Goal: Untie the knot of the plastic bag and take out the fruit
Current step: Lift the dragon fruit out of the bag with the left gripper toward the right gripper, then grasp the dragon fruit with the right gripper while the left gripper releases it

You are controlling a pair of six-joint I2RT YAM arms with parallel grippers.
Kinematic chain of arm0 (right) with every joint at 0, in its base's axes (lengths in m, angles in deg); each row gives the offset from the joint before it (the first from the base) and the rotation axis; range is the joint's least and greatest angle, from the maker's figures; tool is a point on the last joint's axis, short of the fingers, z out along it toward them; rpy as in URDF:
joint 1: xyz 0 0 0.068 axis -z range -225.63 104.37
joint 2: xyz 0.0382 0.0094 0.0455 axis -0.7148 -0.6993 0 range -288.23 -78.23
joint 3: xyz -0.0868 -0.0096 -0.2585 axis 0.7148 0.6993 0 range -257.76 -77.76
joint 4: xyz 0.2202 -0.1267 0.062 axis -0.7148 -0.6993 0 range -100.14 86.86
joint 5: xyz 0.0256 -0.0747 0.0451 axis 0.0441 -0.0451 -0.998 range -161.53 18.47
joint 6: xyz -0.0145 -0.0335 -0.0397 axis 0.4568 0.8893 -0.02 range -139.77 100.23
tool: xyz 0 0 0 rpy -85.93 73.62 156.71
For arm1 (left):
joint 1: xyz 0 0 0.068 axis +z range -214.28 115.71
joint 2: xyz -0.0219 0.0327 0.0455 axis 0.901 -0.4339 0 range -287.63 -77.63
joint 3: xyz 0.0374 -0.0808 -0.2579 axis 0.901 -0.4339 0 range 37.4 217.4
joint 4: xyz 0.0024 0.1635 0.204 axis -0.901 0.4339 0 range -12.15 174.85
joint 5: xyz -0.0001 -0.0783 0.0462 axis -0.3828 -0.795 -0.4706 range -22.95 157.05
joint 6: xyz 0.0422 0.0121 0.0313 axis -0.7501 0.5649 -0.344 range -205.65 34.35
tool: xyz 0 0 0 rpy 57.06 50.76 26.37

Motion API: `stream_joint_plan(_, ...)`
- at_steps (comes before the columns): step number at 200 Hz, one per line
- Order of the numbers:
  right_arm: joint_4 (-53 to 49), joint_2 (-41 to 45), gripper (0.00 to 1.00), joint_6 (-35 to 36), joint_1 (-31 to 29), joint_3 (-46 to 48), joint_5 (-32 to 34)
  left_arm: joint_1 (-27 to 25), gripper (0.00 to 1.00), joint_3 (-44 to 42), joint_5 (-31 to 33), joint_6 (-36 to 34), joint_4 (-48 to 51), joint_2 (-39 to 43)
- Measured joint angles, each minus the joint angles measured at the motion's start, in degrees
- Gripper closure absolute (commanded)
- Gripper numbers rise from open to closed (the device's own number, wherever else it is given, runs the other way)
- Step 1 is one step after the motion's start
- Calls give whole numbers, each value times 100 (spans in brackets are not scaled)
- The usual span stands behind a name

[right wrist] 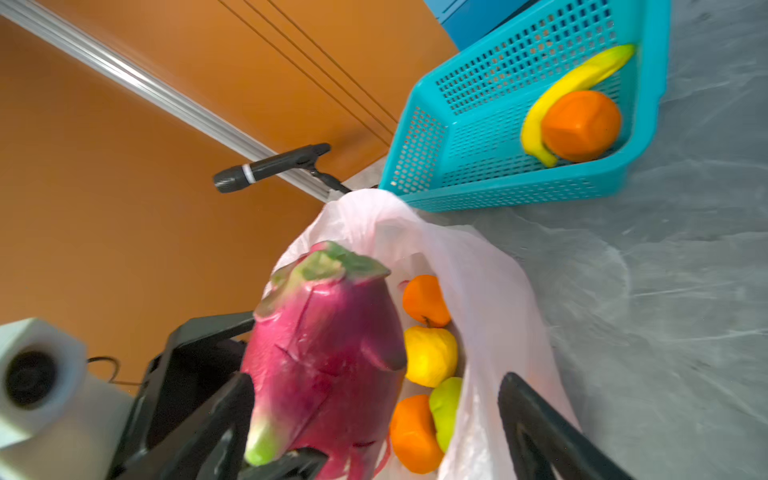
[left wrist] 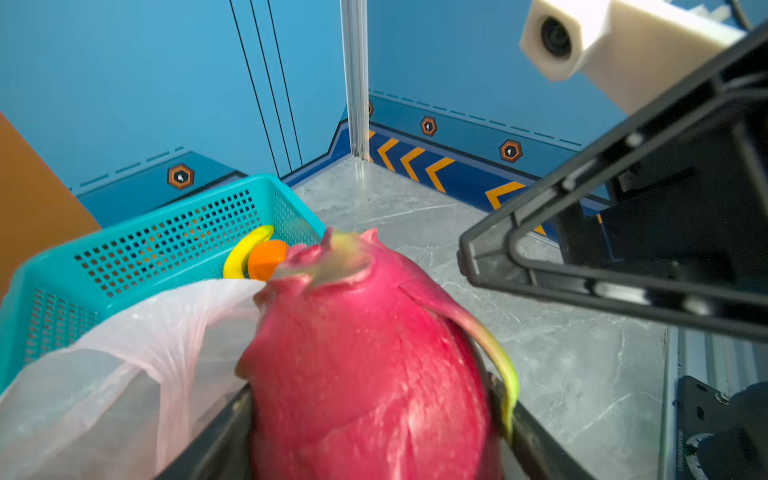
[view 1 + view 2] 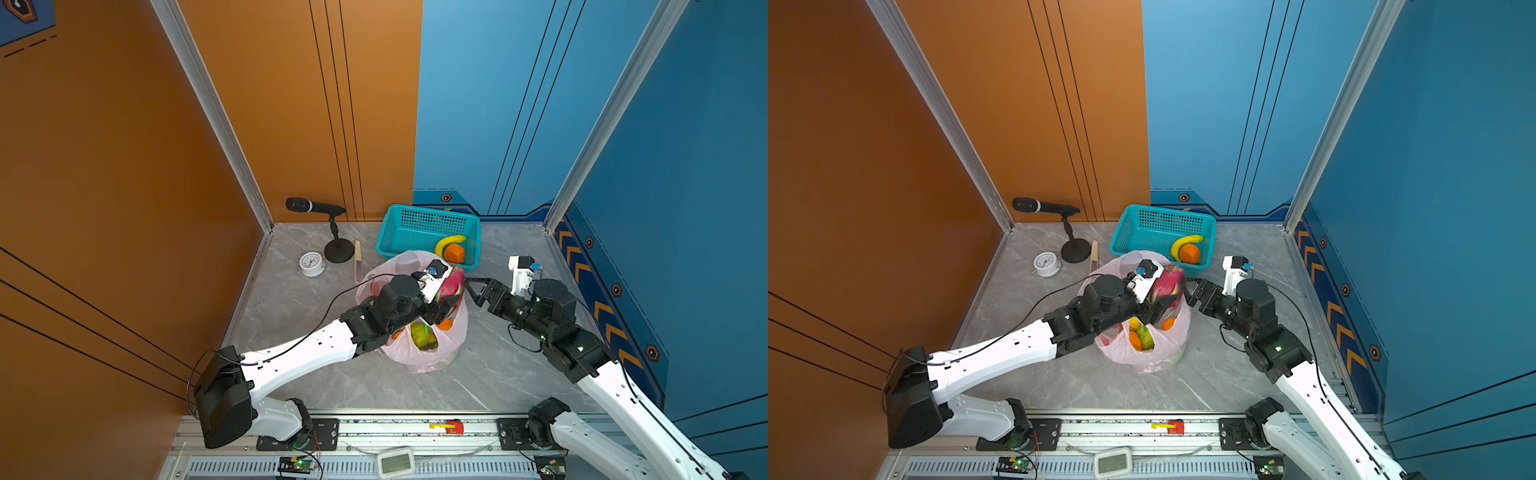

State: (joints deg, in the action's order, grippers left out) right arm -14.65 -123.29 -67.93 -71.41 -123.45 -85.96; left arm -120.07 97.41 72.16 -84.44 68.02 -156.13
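Pale-pink plastic bag [image 3: 415,353] untied. L gripper [image 3: 1160,309] clamps magenta dragon fruit [image 2: 365,365] above bag; R gripper [image 3: 473,291] beside bag, jaws wide, empty. Other fruit [image 1: 430,355] left inside.

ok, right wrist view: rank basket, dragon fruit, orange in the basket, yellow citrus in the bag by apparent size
1. teal basket
2. dragon fruit, close behind, inflated by nearness to the camera
3. orange in the basket
4. yellow citrus, slightly smaller, near tie

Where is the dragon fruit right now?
In both top views the dragon fruit is mid-table, gripped in the left claw above the bag, near the basket.
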Motion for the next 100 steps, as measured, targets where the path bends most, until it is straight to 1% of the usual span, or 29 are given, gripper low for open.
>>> stream_joint_plan(43, 813, 260, 5, -302, 9, 162, -452, 0, 68, 0, -321, -343, -597, 4)
stream_joint_plan(100, 1123, 140, 4, -446, 9, 162, -763, -2, 68, 0, -669, -601, -1285, 9)
